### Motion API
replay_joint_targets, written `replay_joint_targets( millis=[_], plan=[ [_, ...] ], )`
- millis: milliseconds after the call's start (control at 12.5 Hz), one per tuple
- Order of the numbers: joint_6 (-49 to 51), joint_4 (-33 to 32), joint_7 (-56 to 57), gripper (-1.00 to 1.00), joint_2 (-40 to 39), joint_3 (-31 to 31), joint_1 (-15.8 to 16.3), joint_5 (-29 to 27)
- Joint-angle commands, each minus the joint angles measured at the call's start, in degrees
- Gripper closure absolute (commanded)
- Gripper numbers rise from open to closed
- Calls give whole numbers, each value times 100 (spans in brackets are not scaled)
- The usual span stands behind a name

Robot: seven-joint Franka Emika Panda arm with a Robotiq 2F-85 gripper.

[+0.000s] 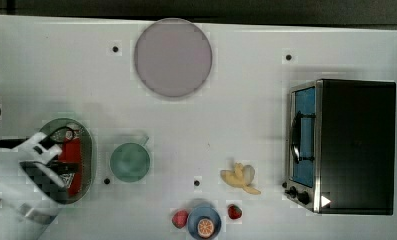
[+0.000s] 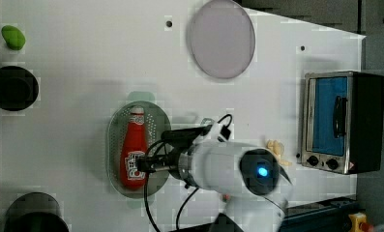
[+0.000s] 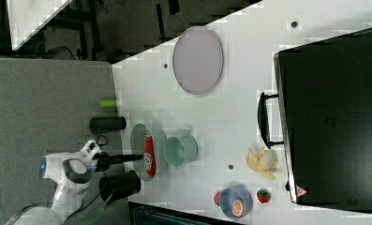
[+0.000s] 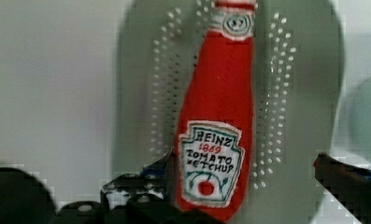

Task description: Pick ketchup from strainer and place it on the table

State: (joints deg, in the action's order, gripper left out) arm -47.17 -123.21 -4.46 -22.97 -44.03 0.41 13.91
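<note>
Pincer straddles ketchup labelled "HEINZ TOMATO KETCHUP"

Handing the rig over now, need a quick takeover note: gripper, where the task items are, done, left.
Gripper: open, empty, low over the strainer, one finger on each side of the ketchup's label end.
Ketchup: lying flat in the strainer, cap toward the plate end of the table.
Cup: beside the strainer, on the top view's right.
Done: approach and lining up over the bottle.
Left: shut on the bottle, lift it out, set it on a bare part of the table, let go.
</note>
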Motion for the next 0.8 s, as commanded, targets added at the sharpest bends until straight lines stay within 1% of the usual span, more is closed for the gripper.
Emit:
replay_joint_targets(
  millis=[80, 400, 480, 640, 720, 800],
  plan=[
    [-431, 43, -834, -100, -375, 134, -2, 407],
    [-861, 73, -1537, -100, -994, 356, 159, 1384],
    [-981, 86, -1703, -100, -1106, 399, 202, 1548],
    [-1193, 130, -1894, -100, -1305, 429, 275, 1589],
    [-1175, 143, -1894, -91, -1352, 470, 307, 1596],
    [-1151, 153, -1893, -68, -1358, 539, 348, 1636]
  ],
)
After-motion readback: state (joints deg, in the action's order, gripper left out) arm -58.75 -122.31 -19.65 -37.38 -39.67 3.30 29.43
